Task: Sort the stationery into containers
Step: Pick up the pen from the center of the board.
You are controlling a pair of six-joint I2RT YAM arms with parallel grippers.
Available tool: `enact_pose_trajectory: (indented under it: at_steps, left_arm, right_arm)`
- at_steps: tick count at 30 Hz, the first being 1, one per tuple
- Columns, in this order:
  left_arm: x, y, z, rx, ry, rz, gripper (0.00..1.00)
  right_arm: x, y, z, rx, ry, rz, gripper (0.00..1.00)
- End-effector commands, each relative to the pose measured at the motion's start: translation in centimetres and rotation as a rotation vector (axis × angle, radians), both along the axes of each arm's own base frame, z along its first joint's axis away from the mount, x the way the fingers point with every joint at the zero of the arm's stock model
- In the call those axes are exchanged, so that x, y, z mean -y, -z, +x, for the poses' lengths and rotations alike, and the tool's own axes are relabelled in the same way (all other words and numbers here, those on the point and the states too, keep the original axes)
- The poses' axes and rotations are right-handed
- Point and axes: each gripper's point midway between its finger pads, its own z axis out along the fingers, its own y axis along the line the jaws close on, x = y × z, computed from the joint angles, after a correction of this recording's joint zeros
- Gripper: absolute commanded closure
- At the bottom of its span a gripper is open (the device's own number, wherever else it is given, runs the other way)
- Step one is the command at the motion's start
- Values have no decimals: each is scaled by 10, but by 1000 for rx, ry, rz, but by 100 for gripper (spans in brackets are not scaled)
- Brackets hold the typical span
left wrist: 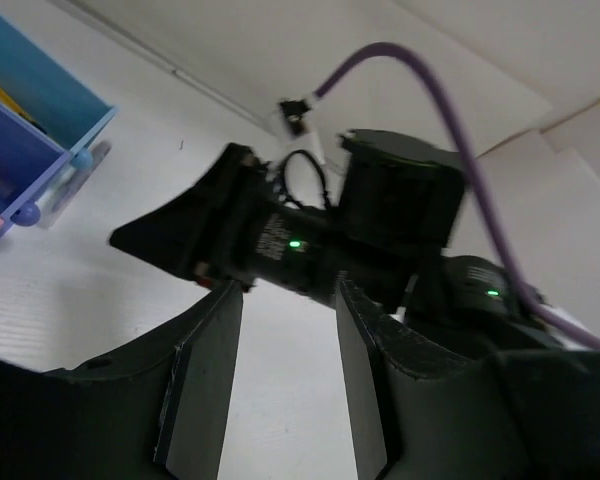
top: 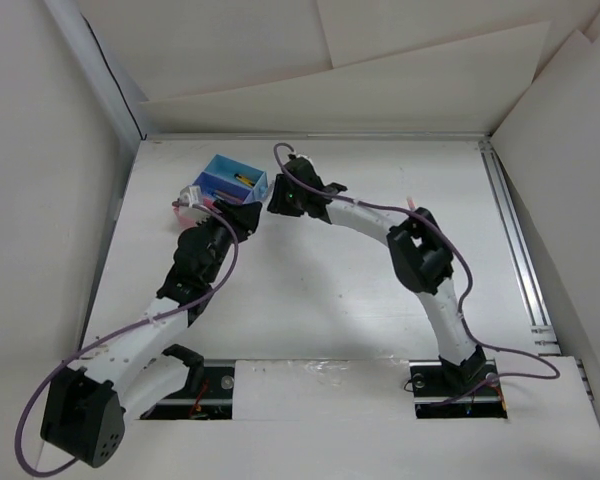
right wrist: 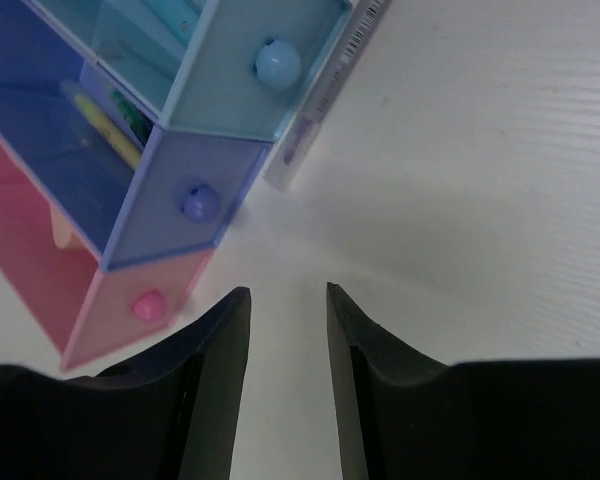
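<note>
The right gripper [right wrist: 287, 300] was spread open near the bins [right wrist: 230, 170] at the upper left. The left gripper [left wrist: 288, 300] was spread open too.

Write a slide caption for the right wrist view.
Right tool, open and empty, beside three joined bins: light blue, violet, pink.

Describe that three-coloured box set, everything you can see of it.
The containers are three open-topped bins of glossy plastic joined side by side: light blue, blue-violet, pink. Each end face carries a round knob in its own colour. They stand on the white table. A yellow stick lies in the violet one; a clear barcoded strip lies beside the blue end.
</note>
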Motion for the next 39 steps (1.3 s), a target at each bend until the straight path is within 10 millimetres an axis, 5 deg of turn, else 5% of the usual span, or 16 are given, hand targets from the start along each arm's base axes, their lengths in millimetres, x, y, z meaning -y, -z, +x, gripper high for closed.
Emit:
enact_pose_trajectory:
  at_steps: [1,7,14,21,29,34,39]
  left_arm:
    - [-9,-17,-8,62,-29,-45,61]
    - [-7,-14,-12,54,-10,-29,60]
    - [-7,-18,-19,83,11,-30,60]
    - [-2,-16,-22,85,43,-30,60]
    - [-5,-13,-28,89,43,-41,60]
    - [-4,-5,-28,72,43,-34,59]
    - [-5,0,-28,63,43,-31,59]
  right_arm:
    - [-20,-12,19,32,85,19,57]
    - [-44,8,39,32,148,-28,55]
    - [-45,33,47,16,183,-54,54]
    - [-49,29,56,30,209,-33,54]
    - [-40,41,56,17,236,-86,68]
    - [-42,36,57,17,236,-87,68]
    - [-40,45,54,-3,223,-112,82]
